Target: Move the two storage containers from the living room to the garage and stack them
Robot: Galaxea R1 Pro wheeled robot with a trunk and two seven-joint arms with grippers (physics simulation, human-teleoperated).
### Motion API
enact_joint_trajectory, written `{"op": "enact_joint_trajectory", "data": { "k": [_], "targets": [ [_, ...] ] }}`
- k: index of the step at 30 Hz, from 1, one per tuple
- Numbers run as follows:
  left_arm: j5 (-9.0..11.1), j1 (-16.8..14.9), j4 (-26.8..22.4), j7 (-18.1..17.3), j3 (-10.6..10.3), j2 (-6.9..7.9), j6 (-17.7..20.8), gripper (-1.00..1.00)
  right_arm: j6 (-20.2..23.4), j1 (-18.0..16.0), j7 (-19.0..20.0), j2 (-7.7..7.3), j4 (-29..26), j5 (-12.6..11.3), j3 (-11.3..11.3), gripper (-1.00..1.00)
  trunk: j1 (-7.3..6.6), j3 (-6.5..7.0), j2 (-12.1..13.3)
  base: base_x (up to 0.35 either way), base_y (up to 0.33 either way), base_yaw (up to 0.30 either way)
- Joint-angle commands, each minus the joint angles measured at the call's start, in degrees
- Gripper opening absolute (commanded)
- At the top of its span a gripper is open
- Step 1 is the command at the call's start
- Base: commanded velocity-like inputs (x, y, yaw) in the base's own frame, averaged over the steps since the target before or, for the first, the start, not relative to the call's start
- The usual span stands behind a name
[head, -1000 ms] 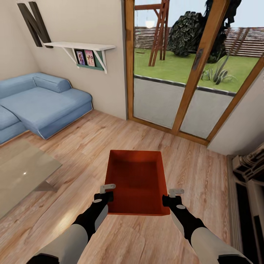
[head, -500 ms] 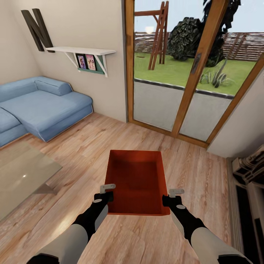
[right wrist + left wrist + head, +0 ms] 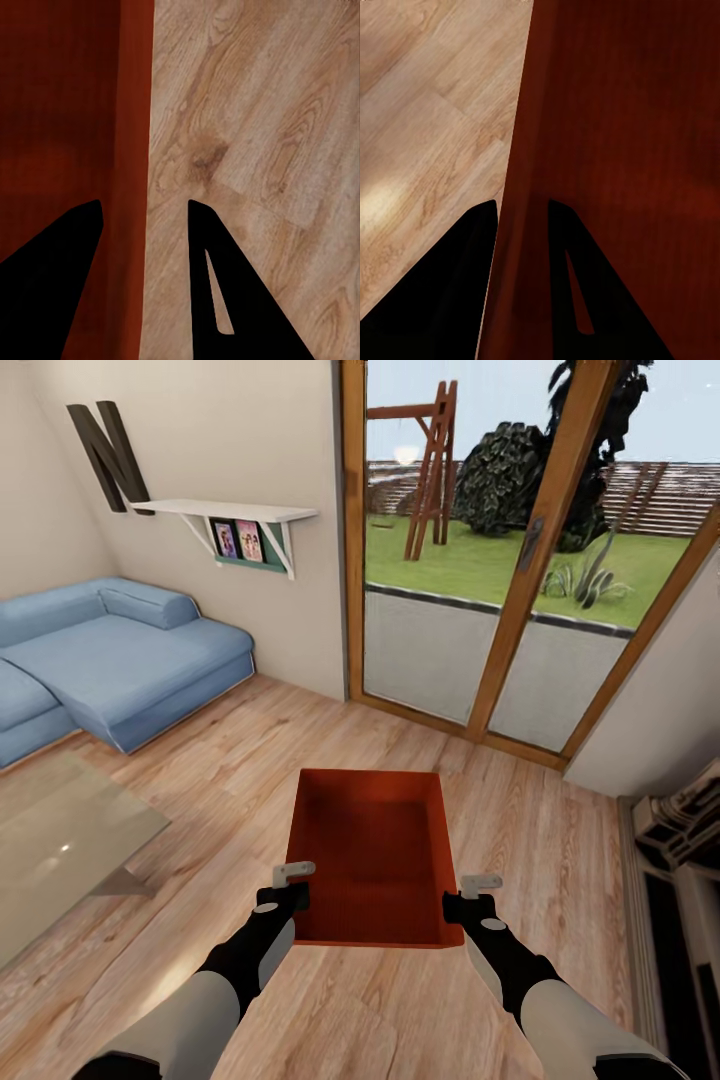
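One storage container [image 3: 372,855] is carried above the living room's wood plank floor [image 3: 560,840], each side wall pinched by the left gripper [image 3: 291,887] and right gripper [image 3: 468,895]. Transport to the garage is judged next.

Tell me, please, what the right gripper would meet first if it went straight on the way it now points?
Probably the wood plank floor: the right gripper straddles the orange-red container wall and looks past it to the planks. How far off the floor is cannot be told.
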Motion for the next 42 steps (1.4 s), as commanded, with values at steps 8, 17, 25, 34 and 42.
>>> {"op": "enact_joint_trajectory", "data": {
  "k": [8,17,25,34,42],
  "targets": [
    [1.0,0.0,0.1,0.7,-0.6,0.98,0.4,-1.0,-0.1,-0.1,-0.3,-0.12,-4.5,0.7,-0.8,-1.0,0.02,0.29,-0.1,0.0,0.0,0.0],
    [1.0,0.0,0.0,0.7,-0.6,0.93,0.4,-1.0,-0.2,-0.1,-0.3,-0.12,-4.5,0.6,-0.8,-1.0,0.02,0.31,-0.1,0.0,0.0,0.0],
    [1.0,0.0,0.0,0.7,-0.6,0.93,0.4,-1.0,0.0,-0.1,-0.3,-0.12,-4.5,0.6,-0.8,-1.0,0.02,0.31,-0.1,0.0,0.0,0.0],
    [1.0,0.0,0.0,0.7,-0.6,0.95,0.4,-1.0,-0.1,-0.1,-0.3,-0.12,-4.4,0.6,-0.8,-1.0,0.02,0.31,-0.1,0.0,0.0,0.0],
    [1.0,0.0,0.0,0.7,-0.6,0.96,0.4,-1.0,-0.3,-0.1,-0.3,-0.14,-4.4,0.5,-0.8,-1.0,0.02,0.31,-0.1,0.0,0.0,0.0]
  ]
}}
